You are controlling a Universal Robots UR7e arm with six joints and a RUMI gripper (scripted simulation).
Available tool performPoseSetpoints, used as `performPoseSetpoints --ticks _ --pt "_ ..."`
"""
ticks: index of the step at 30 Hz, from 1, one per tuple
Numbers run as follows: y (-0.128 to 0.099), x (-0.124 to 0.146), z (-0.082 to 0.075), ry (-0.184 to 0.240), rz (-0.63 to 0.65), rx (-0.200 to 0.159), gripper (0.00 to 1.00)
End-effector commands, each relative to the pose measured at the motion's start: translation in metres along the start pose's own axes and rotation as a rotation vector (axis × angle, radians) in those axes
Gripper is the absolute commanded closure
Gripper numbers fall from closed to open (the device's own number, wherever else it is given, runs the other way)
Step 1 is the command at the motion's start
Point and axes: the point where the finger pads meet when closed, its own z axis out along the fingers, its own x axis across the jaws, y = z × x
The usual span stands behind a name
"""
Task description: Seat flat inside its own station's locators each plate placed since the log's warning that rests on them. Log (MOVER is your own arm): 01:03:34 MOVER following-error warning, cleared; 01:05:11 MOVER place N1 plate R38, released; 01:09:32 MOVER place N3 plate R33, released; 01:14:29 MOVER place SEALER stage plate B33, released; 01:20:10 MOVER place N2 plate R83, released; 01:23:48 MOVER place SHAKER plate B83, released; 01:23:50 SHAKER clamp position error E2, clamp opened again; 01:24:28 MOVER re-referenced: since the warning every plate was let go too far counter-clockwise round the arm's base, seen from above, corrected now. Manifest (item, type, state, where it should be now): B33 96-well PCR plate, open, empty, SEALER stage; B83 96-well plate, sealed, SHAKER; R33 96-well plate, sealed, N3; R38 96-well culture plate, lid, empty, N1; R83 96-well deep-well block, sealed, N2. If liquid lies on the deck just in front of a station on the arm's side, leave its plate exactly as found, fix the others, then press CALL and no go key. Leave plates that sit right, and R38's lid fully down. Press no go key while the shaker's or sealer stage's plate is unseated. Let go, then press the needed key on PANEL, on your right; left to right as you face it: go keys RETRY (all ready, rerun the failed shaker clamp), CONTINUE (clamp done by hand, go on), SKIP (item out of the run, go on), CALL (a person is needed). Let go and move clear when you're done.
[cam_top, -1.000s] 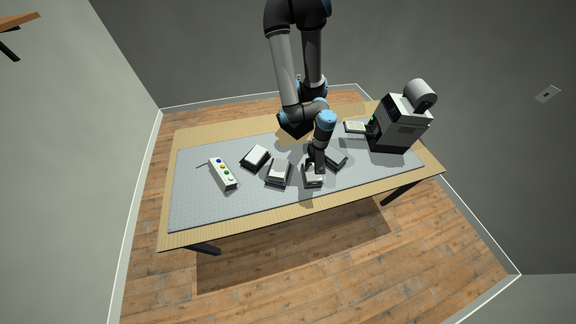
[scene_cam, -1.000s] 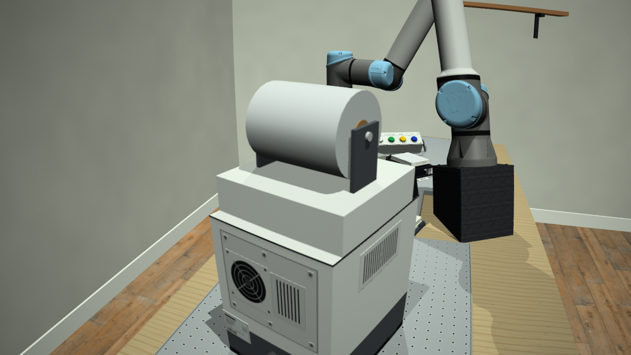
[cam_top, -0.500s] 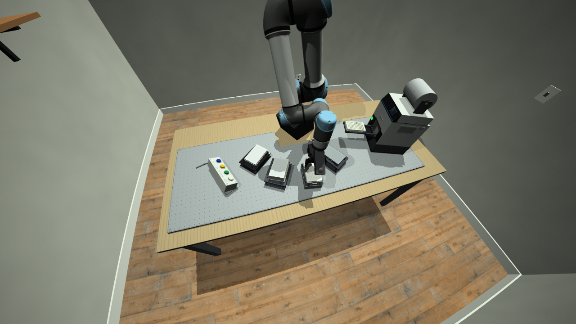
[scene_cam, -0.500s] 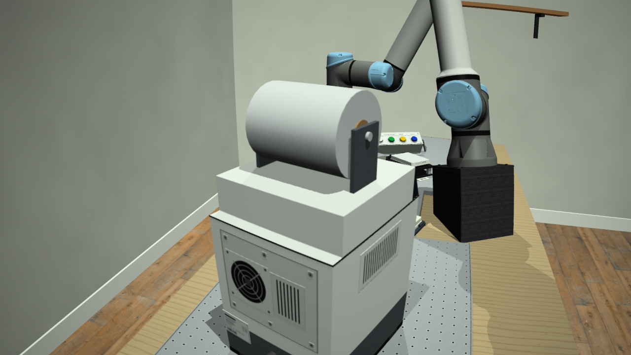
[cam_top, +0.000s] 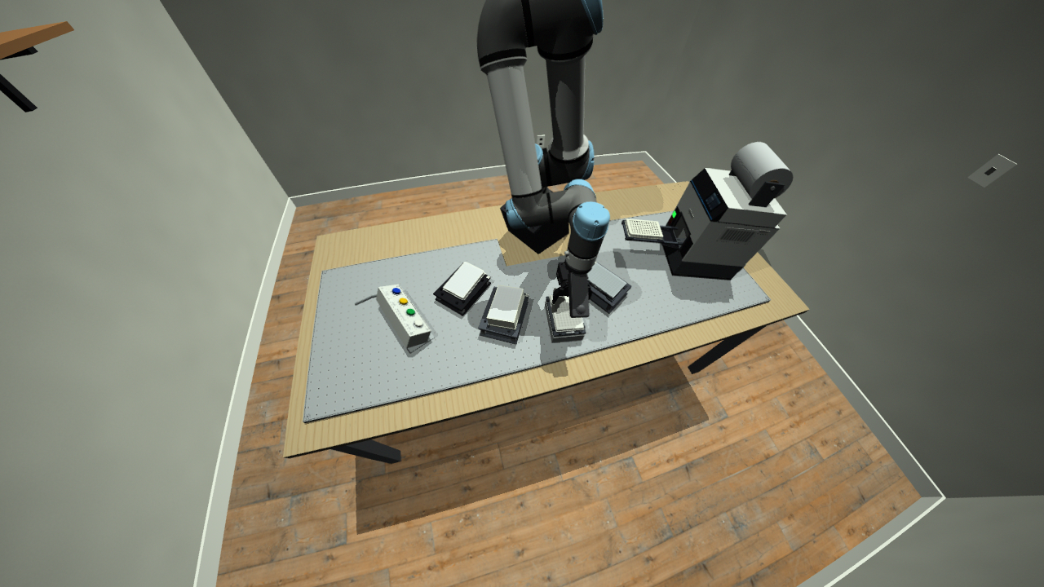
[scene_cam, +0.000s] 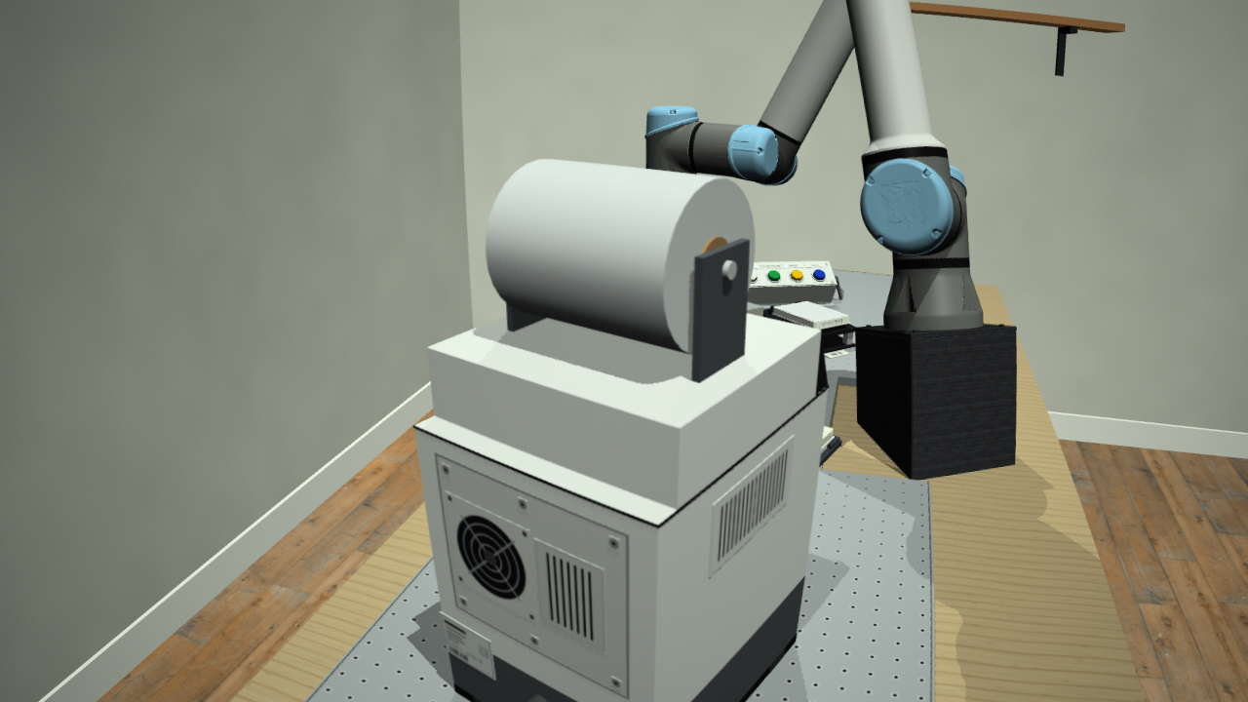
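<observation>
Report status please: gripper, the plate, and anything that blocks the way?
Gripper shut on the plate, third station from the button box. Plate low over its holder; seating unclear. Neighbouring plate close beside the wrist.

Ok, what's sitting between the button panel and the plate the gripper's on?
In the top view, two stations with plates: a white-topped one, then another, between the panel and the gripped plate.

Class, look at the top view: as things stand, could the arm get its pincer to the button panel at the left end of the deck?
Probably not straight away. The pincer is shut on the plate at the third station, so it must let go first. After that, the panel stands in the open, with only two low plate stations between.
</observation>
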Motion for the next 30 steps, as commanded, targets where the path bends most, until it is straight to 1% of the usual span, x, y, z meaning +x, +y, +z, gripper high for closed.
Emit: performPoseSetpoints --ticks 1,10,30 --pt "0.0020 0.0003 0.0033 -0.001 0.000 -0.004 1.00" --pt "0.0018 0.0003 0.0062 -0.001 0.000 -0.004 1.00" --pt "0.0006 0.0001 0.0050 0.000 0.000 0.000 1.00"
